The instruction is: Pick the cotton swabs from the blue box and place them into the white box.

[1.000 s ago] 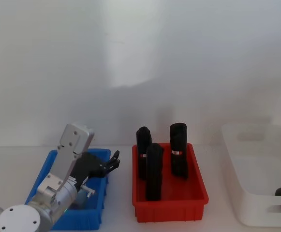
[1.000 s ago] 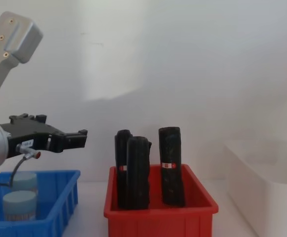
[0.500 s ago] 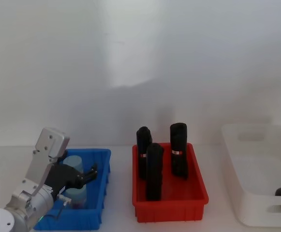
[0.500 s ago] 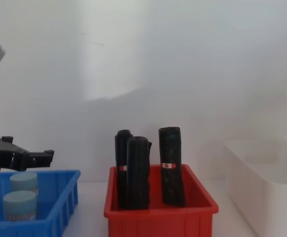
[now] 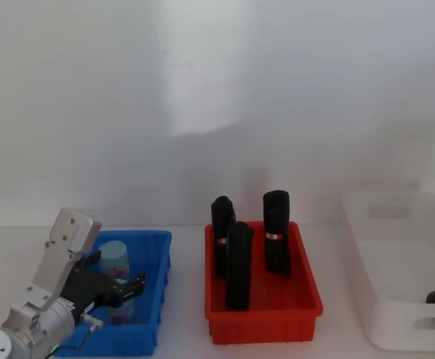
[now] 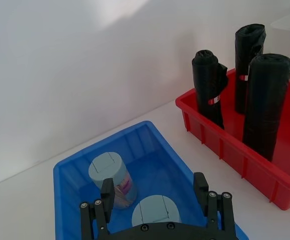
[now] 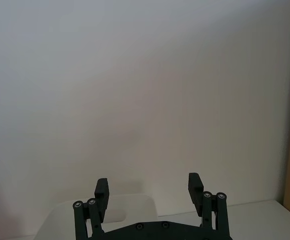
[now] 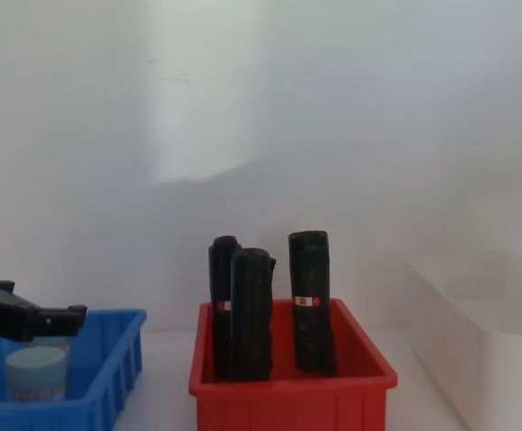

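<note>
Now the left end effector hangs over the blue box, its fingers spread wide just above the nearer jar of cotton swabs. The other jar stands upright farther back in the same box. The right end effector, likewise wide open, is parked by the white box at the desk's right end.

Txt on cotton swabs label: illegible.
</note>
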Controlling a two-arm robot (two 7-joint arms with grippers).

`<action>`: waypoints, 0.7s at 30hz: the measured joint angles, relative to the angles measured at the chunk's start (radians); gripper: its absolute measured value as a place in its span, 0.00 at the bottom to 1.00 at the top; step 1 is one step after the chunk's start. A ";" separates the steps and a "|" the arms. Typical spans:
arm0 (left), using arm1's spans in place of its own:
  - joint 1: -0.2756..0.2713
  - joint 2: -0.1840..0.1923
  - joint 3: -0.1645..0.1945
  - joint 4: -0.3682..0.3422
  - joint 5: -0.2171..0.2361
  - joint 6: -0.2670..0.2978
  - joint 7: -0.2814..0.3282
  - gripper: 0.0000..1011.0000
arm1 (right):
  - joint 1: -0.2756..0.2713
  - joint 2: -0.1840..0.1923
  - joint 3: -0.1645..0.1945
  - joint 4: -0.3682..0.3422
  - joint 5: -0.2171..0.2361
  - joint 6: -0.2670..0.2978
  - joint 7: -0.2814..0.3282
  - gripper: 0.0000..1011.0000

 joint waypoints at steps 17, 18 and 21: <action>0.001 -0.003 -0.003 0.037 -0.008 0.025 -0.032 0.99 | 0.000 0.000 0.000 0.000 0.000 0.000 0.000 0.99; 0.000 -0.003 -0.003 0.039 -0.008 0.026 -0.033 0.99 | 0.000 0.000 0.000 0.000 0.000 0.000 0.000 0.99; -0.002 -0.007 -0.002 0.047 -0.008 0.027 -0.036 0.99 | 0.000 0.000 0.000 0.000 0.000 0.000 0.000 0.99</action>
